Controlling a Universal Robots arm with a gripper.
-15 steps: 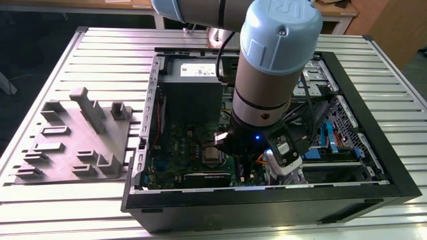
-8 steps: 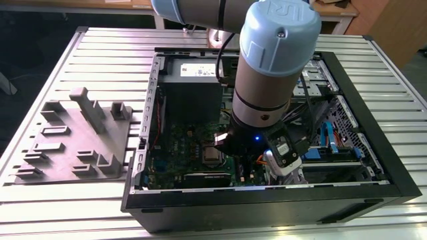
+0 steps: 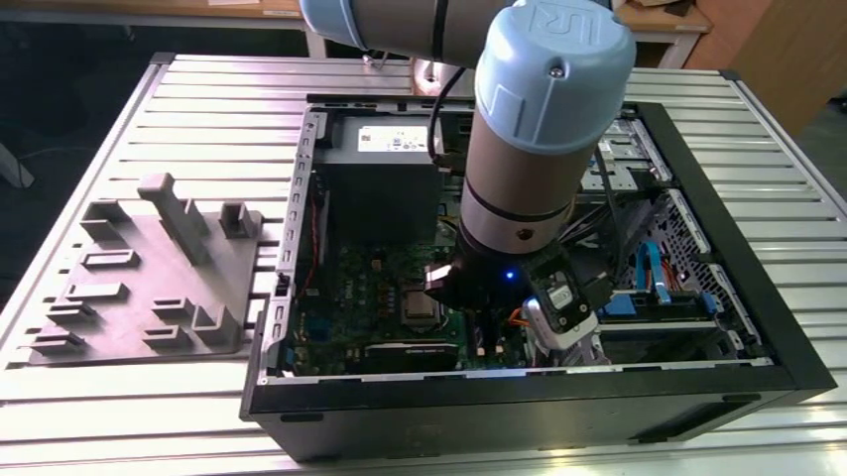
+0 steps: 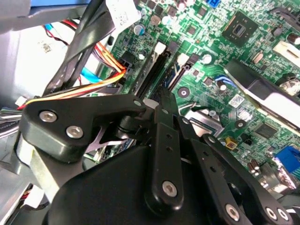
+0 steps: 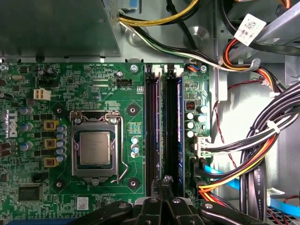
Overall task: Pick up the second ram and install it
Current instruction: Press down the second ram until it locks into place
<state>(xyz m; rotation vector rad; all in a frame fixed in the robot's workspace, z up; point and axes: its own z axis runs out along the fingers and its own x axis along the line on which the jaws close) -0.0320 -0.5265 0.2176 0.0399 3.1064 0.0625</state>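
Note:
Four long memory slots run side by side on the green motherboard [image 5: 93, 79]. In the slot nearest the cables, with blue edging, a thin dark stick that I take for the second ram [image 5: 172, 122] stands edge-on. My gripper [image 5: 165, 180] is shut, its black fingers pressed together with nothing visibly between them. Its tips sit right at one end of that stick; whether they touch it I cannot tell. In the second wrist view the gripper [image 4: 164, 101] points down at the same slots [image 4: 161, 70]. In the exterior view the arm's wrist [image 3: 530, 149] reaches down into the open computer case [image 3: 530, 397].
A processor socket [image 5: 93, 147] lies beside the slots, and the power supply [image 5: 56, 28] sits beyond the board's edge. Bundles of black, orange and yellow cables [image 5: 262, 154] crowd the other side of the slots. A grey fixture tray [image 3: 146, 268] rests on the slatted table at the exterior view's left.

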